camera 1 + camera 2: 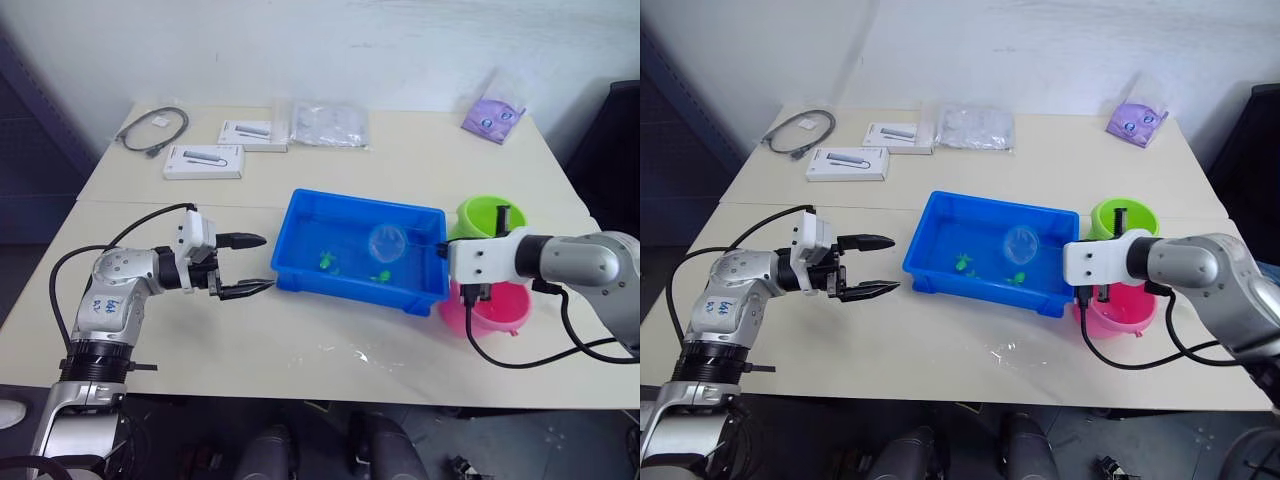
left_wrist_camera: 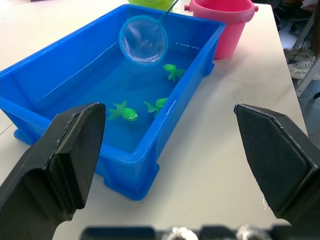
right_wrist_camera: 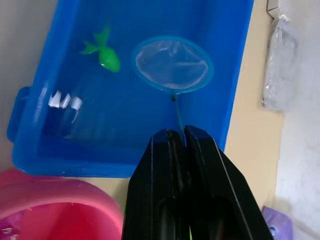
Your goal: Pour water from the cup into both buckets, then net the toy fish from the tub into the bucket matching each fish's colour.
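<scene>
The blue tub (image 1: 345,287) sits mid-table with water in it, and three green toy fish (image 2: 124,113) (image 2: 157,104) (image 2: 172,71) float there. My right gripper (image 3: 176,135) is shut on the thin dark handle of the net (image 1: 386,241), whose light-blue hoop hangs inside the tub, near a green fish (image 3: 105,55). The lime green bucket (image 1: 490,215) and the pink bucket (image 1: 492,312) stand just right of the tub, under my right arm. My left gripper (image 1: 256,266) is open, raised above the table, a little left of the tub. The cup is out of view.
At the table's back lie two white boxes (image 1: 204,161) (image 1: 254,134), a grey cable (image 1: 153,130), a clear plastic bag (image 1: 328,125) and a purple pouch (image 1: 492,113). A small wet patch (image 1: 358,355) lies near the front edge.
</scene>
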`<action>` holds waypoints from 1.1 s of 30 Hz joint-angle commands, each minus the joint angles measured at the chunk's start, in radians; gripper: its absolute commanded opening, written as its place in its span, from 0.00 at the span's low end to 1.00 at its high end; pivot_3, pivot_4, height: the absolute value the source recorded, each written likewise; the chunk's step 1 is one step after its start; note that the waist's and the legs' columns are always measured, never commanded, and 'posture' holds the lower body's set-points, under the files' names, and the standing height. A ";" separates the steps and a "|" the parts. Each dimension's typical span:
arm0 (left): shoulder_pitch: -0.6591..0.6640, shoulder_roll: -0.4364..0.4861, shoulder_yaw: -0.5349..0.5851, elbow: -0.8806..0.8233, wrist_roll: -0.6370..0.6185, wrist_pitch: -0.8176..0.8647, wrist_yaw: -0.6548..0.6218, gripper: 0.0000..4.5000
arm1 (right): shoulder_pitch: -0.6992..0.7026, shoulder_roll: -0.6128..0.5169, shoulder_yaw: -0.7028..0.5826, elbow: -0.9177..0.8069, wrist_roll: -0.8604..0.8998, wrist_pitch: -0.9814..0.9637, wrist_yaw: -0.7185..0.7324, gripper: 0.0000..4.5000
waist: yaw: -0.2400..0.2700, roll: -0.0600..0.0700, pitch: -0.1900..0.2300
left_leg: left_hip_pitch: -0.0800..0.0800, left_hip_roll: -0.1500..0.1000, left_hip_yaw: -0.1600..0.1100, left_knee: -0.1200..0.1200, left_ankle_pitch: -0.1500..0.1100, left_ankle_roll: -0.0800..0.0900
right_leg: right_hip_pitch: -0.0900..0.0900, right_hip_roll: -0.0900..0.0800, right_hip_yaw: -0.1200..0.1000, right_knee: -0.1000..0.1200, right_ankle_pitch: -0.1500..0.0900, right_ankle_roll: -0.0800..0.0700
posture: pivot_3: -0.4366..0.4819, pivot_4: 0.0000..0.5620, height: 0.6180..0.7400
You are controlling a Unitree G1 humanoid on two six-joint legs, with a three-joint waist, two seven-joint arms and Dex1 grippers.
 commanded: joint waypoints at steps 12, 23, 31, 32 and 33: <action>-0.027 -0.018 0.014 -0.006 -0.001 -0.033 0.009 0.98 | -0.185 0.096 0.052 0.094 -0.139 0.050 0.298 0.00 | 0.000 0.000 0.000 | -0.001 0.000 0.000 0.000 0.000 0.000 | 0.000 0.001 -0.002 0.002 0.000 0.000 | 0.48 0.27 1.00; -0.001 -0.006 0.015 -0.064 -0.011 0.005 0.013 0.98 | -0.101 0.195 -0.026 0.023 0.005 0.272 0.331 0.00 | 0.000 0.000 0.000 | -0.001 0.000 -0.001 0.000 0.000 0.000 | 0.000 0.001 -0.002 0.003 0.000 0.000 | 0.48 0.27 1.00; 0.004 -0.001 0.023 -0.096 -0.013 0.029 0.027 0.98 | -0.071 0.248 -0.120 0.001 0.109 0.390 0.288 0.00 | 0.000 0.000 0.000 | -0.001 0.000 -0.001 0.000 0.000 0.000 | 0.000 0.001 -0.002 0.003 0.000 0.000 | 0.48 0.27 1.00; 0.005 -0.001 0.023 -0.101 -0.014 0.032 0.029 0.98 | -0.063 0.247 -0.136 -0.002 0.126 0.394 0.286 0.00 | 0.001 0.000 0.000 | -0.001 0.000 -0.001 0.000 0.000 0.000 | 0.000 0.001 -0.002 0.003 0.000 0.000 | 0.48 0.27 1.00; 0.006 0.000 0.023 -0.104 -0.014 0.033 0.031 0.98 | -0.059 0.245 -0.146 -0.005 0.138 0.397 0.285 0.00 | 0.002 0.000 0.000 | -0.001 0.000 -0.001 0.000 0.000 -0.001 | 0.000 0.001 -0.002 0.002 0.000 0.000 | 0.48 0.27 1.00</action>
